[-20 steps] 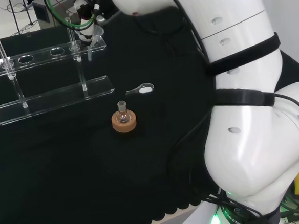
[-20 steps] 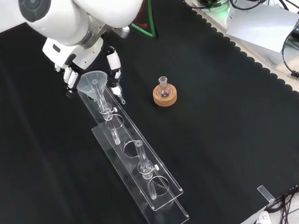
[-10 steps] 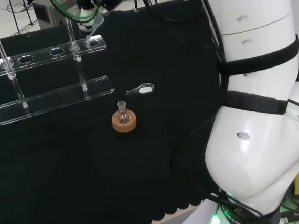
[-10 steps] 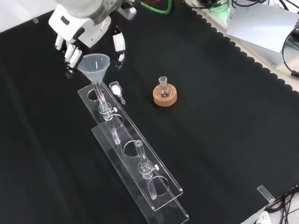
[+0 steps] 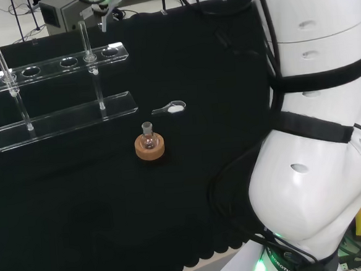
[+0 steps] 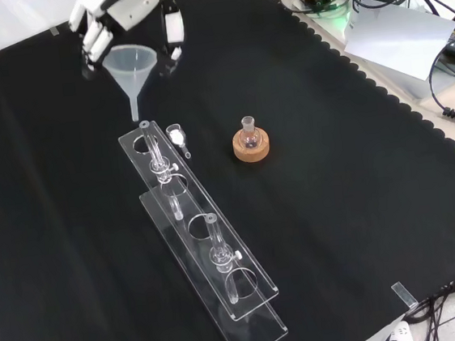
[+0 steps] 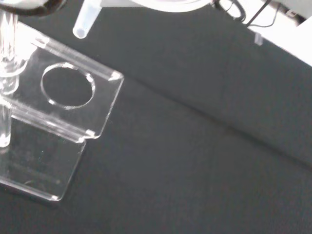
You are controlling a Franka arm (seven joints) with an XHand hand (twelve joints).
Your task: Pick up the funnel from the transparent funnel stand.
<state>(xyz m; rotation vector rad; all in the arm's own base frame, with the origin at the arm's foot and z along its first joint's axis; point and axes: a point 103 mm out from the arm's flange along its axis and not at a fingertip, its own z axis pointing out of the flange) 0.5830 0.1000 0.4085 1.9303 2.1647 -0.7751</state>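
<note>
Hand [image 6: 130, 3] pinches the funnel [image 6: 129, 67] at its cone between curled fingers and thumb, stem clear above the end hole of the transparent funnel stand [image 6: 203, 246], front view.

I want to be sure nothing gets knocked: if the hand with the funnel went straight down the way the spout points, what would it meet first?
Most likely the transparent stand: the funnel in the hand hangs spout-down above its end hole. Whether the spout lines up with the hole or the rim is unclear.

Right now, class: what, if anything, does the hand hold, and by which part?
The hand holds the funnel by its wide cone rim, stem hanging clear above the stand.
</note>
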